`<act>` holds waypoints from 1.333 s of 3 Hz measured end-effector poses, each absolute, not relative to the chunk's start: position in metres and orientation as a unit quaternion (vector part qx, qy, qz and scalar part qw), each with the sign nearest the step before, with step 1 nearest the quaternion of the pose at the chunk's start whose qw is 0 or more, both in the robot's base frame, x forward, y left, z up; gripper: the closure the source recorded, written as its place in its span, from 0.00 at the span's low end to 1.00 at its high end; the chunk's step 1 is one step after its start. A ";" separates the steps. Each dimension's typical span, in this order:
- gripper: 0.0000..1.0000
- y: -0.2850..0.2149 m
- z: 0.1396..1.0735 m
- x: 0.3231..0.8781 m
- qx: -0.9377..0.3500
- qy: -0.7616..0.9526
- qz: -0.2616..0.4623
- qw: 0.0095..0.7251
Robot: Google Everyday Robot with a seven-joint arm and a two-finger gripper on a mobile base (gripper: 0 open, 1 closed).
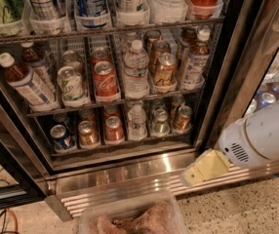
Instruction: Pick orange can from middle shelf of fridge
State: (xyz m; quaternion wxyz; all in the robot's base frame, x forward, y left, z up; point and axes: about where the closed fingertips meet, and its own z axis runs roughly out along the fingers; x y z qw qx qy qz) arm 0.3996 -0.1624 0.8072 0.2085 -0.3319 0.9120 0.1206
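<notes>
The fridge (129, 177) stands open before me with wire racks of drinks. The orange can (165, 68), bronze with a silver top, stands on the middle shelf (117, 102), right of centre, between a water bottle (136, 69) and a labelled bottle (193, 62). More bronze cans stand behind it. A red Coca-Cola can (105, 80) and a green-and-white can (70, 84) stand further left on the same rack. My gripper (200, 169), cream-coloured on a white arm, hangs low at the right in front of the ribbed steel base, well below and right of the orange can, holding nothing.
The rack below (125, 143) holds several cans and a water bottle; the rack above (105, 30) holds cans in tubs. A clear plastic bin (129, 218) sits on the speckled floor in front. The black door frame (242, 67) stands right; the open door (8, 179) left.
</notes>
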 end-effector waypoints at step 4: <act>0.00 -0.150 0.782 0.510 -0.165 0.916 0.125 0.343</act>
